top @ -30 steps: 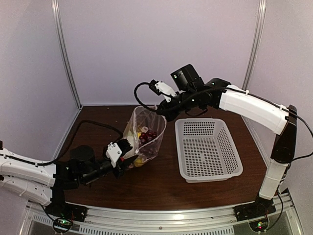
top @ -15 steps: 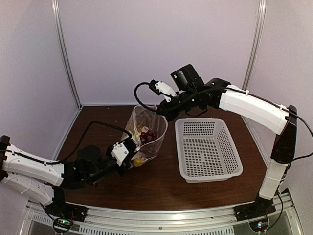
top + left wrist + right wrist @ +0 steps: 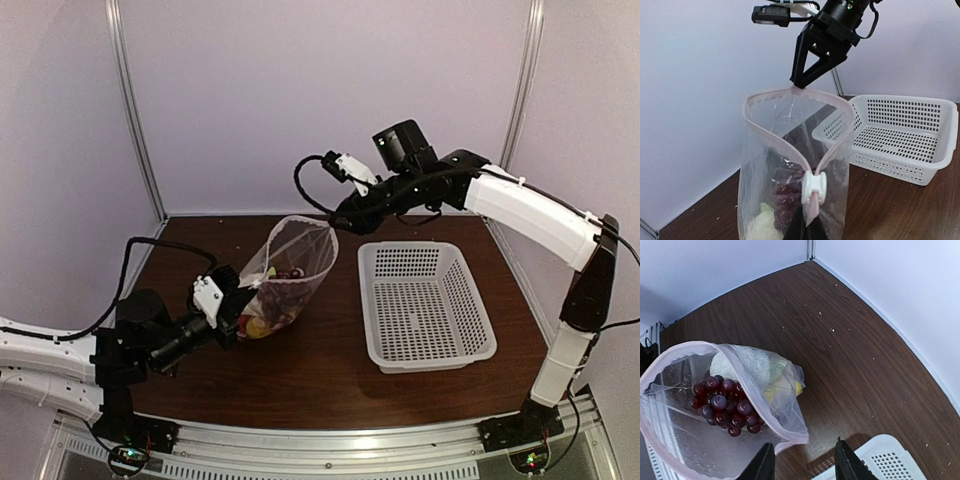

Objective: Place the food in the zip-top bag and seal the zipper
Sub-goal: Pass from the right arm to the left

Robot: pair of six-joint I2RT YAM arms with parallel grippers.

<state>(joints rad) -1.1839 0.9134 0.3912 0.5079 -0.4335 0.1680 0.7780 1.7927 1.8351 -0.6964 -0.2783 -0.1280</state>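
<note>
- Right gripper (image 3: 799, 85): I see it open at zip-top bag (image 3: 770, 165) rim, top centre
- Left gripper (image 3: 804, 231): pinched on zipper (image 3: 767, 95) end below white slider (image 3: 813, 187)
- Grapes (image 3: 725, 402), cauliflower (image 3: 740, 365) inside bag

In the top view, the bag (image 3: 285, 275) hangs over the table (image 3: 330, 370) left of centre, and the basket (image 3: 425, 300) sits apart to its right. In the right-wrist frame's lower left, grapes (image 3: 722, 407) lie in the bag just below the cauliflower (image 3: 737, 365).
</note>
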